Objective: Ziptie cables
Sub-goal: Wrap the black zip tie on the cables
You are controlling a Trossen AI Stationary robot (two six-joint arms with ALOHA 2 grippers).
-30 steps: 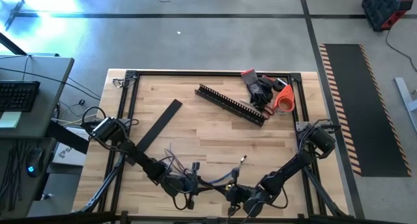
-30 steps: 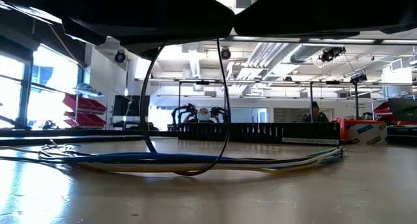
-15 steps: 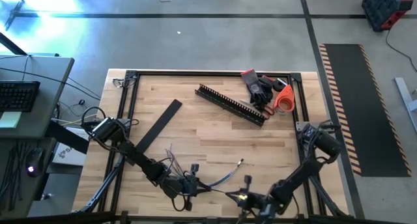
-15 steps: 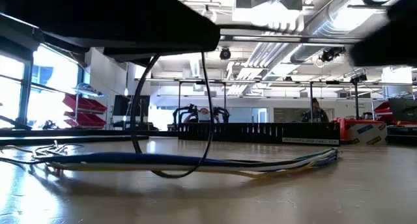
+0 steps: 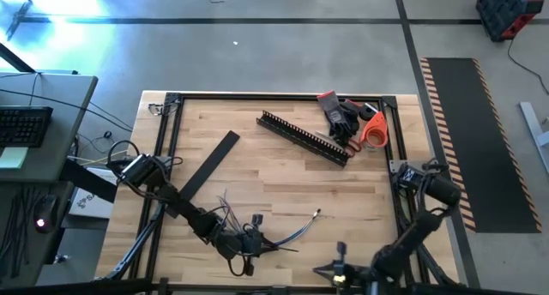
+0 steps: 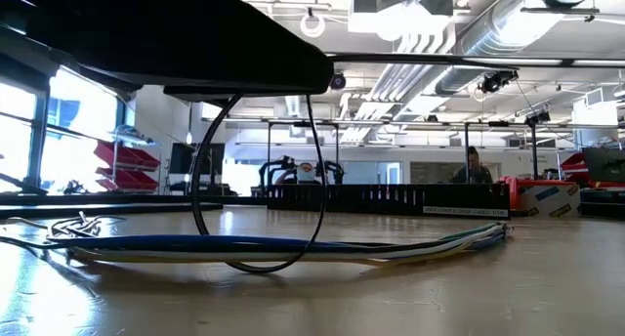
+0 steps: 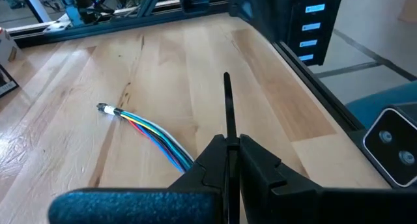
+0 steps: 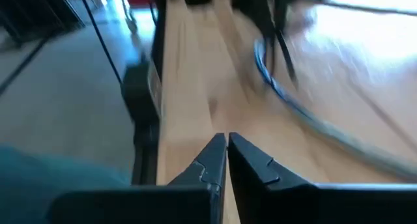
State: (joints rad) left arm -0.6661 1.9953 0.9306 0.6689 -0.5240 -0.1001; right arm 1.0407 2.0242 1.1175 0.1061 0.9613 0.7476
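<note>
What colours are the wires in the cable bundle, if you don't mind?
The cables show blue, red, yellow, white and dark strands, clearest in the left wrist view.

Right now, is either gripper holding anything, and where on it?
The left gripper is shut on a thin black zip tie, pinched partway along, so its tail sticks out forward and the rest hangs in a loop round the cables. The right gripper is shut on nothing, off the cables.

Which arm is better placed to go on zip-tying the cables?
Left: its hand is shut on a thin black strip right over the cables. The right hand sits at the table's near edge, shut, holding nothing.
</note>
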